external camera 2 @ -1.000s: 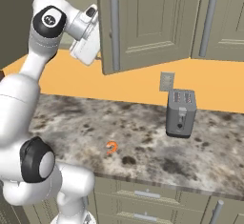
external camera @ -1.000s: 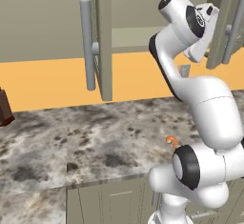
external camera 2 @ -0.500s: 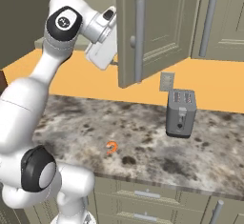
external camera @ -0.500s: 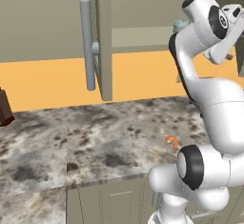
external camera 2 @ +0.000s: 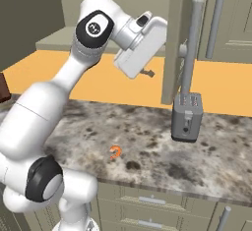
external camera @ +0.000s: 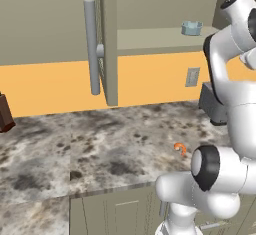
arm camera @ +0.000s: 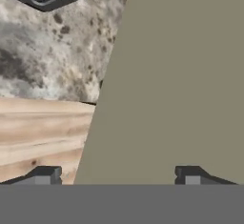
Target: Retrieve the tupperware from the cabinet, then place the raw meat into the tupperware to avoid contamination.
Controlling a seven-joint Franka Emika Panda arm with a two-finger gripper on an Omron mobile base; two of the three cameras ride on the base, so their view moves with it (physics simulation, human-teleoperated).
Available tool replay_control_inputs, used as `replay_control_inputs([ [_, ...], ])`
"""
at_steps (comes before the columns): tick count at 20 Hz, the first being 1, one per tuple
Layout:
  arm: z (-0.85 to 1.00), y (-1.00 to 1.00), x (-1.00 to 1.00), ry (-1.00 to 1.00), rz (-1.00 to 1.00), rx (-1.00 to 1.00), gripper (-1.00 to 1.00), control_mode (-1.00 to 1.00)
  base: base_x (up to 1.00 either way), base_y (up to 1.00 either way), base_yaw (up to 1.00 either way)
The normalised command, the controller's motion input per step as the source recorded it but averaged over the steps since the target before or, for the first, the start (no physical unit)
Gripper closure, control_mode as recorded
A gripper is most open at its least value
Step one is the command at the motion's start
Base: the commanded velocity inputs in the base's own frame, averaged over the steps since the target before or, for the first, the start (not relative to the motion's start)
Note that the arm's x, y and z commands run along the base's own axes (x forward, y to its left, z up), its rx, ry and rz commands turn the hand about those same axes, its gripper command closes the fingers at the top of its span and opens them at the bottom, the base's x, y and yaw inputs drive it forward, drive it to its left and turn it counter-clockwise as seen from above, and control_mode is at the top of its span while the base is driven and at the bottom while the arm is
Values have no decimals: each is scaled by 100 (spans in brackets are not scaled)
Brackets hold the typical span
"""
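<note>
Speckled stone tabletop ran under orange wall; drawers sat below; wood floor showed.

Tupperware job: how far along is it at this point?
Done: the olive-beige cabinet door stands open, baring the small pale-blue translucent tupperware on its shelf. In hand: nothing; the gripper is open and empty beside the door. Left: fetch the tupperware, then put the orange-red curled raw meat, lying on the speckled stone counter, inside.
</note>
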Motion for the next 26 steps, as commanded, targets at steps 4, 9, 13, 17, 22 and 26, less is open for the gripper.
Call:
replay_control_inputs([
  [4,-7,-60,5,0,-2,0,-100,-100,0,0,0],
  [9,-5,-53,22,-3,0,1,-100,-100,0,0,0],
  [13,-7,-56,29,0,0,1,-100,-100,0,0,0],
  [17,-10,-29,19,-1,-1,0,-100,-100,0,0,0],
  [22,-3,26,4,-6,-12,3,-100,-100,0,0,0],
  [26,0,72,3,-9,-3,7,-100,-100,0,0,0],
])
